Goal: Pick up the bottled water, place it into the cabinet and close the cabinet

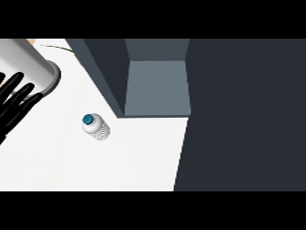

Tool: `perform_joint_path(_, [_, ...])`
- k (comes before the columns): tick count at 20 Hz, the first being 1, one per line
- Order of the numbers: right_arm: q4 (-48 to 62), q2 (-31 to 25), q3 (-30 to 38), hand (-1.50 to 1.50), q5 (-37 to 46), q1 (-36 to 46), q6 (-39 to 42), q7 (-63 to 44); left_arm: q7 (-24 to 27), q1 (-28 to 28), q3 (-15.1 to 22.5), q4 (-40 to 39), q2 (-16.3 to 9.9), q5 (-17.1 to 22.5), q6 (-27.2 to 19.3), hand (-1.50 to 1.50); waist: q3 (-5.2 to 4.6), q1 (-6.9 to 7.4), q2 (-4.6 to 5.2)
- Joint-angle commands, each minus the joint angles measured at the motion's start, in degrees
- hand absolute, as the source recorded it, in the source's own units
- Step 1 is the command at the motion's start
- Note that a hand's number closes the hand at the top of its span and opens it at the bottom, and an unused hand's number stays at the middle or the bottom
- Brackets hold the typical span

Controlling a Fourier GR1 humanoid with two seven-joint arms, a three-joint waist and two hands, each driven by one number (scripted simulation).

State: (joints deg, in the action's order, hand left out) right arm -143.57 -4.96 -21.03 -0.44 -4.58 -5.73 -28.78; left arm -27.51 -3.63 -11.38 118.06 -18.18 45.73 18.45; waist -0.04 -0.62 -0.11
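Note:
A clear water bottle [95,126] with a blue cap stands on the white counter [82,166], left of the cabinet's front edge. The dark grey cabinet [156,85] is open, and its grey shelf shows with nothing on it. Its dark door [255,117] swings out at the right and fills that side of the view. My left hand [4,108] shows at the left edge, open, fingers straight and pointing up, well left of the bottle. The right hand does not show.
A large white cylinder [16,63] stands at the top left, just behind my left hand. A wooden surface [49,47] shows beyond it.

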Motion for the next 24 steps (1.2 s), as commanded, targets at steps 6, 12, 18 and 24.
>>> perform_joint_path(6, [-9.2, -1.5, -2.4, -1.5, 3.7, -1.4, -1.2, -3.5, 7.5, -3.4, 0.8, -15.0, 2.2, -9.3, 5.7, -1.5, -0.04, -0.32, 0.08])
perform_joint_path(12, [-9.4, -1.6, -3.2, -1.5, 5.5, 3.2, -3.6, -7.8, 12.8, -7.0, 2.5, -24.2, 3.3, -17.0, 6.8, -1.5, -0.05, -0.08, 0.07])
perform_joint_path(18, [-10.0, -2.7, -2.9, -1.5, 3.4, 1.5, -3.3, -5.9, 25.8, -7.3, 4.5, -37.5, 6.1, -27.6, 10.2, -1.5, -0.07, -0.58, 0.13])
perform_joint_path(24, [-9.5, -4.3, -0.9, -1.5, 1.0, -0.8, -2.6, -2.8, 36.8, -9.1, 3.2, -49.5, 4.3, -32.6, 13.5, -1.5, -0.01, -0.51, 0.17])
